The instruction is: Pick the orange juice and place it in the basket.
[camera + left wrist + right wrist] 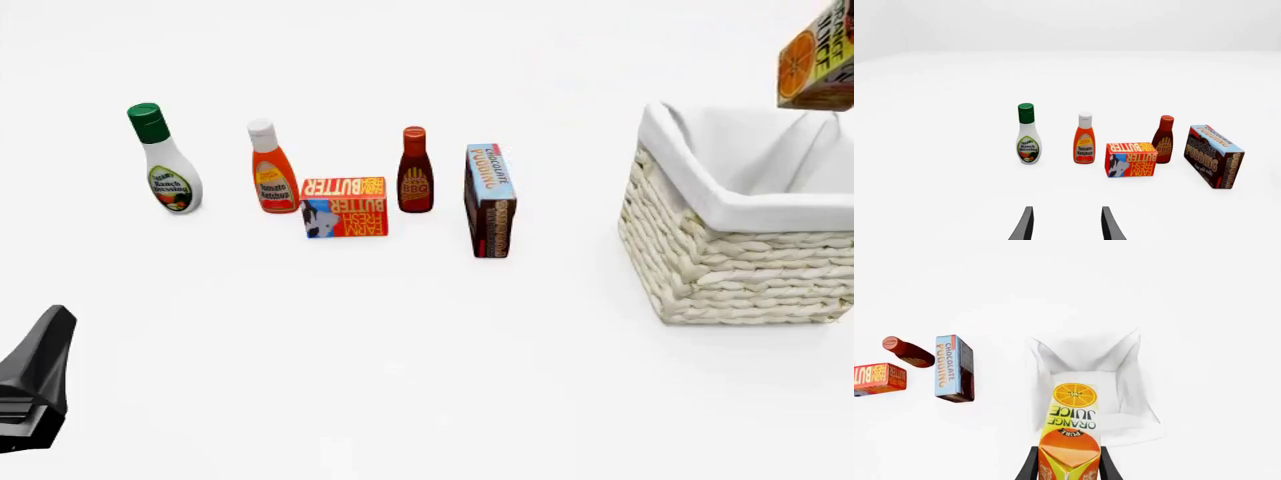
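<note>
A: Right wrist view: the right claw [1067,467] pinches the tall gable-top orange juice carton [1072,427], orange and yellow-green, one finger on each side near its gabled end. Where does it hang?

B: Above the big cream-white woven wicker basket [727,260] with its white cloth liner. The carton's long axis runs out along the fingers, its base pointing down into the liner's open well. In the front view only its tilted lower end shows at the top right corner, over the basket's far side.

A: So the drop is straight down?

B: I judge so; the well is far wider than the carton. The left claw [1066,225] is spread, holding nothing, well apart over the white tabletop [400,350].

A: Any neighbours close by?

B: The brown-and-blue chocolate pudding box [490,200] stands nearest, clear of the basket.
</note>
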### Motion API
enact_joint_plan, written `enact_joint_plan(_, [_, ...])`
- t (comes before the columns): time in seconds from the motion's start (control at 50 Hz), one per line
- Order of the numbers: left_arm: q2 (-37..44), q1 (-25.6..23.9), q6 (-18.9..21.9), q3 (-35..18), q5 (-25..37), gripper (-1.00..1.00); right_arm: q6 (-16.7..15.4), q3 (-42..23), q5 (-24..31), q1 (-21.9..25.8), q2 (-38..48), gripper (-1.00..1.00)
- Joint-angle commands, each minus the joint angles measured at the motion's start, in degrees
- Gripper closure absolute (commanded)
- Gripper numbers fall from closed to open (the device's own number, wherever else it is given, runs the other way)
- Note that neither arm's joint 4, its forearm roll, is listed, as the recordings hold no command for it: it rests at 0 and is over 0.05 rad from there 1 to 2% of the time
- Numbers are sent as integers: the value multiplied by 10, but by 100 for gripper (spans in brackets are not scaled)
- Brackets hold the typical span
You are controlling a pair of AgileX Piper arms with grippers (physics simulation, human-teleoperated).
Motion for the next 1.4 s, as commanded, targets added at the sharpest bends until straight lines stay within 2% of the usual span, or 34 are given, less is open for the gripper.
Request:
enact_joint_plan(0.02, [0,0,0,0,0,-100,8,9,0,-15,-5,100])
enact_joint_plan(0.38, [0,0,0,0,0,-100,8,5,0,-15,13,100])
enact_joint_plan(1.0, [0,0,0,0,0,-100,-3,-7,0,-46,44,100])
enact_joint_plan(1.4, [0,0,0,0,0,-100,19,-27,0,-36,91,100])
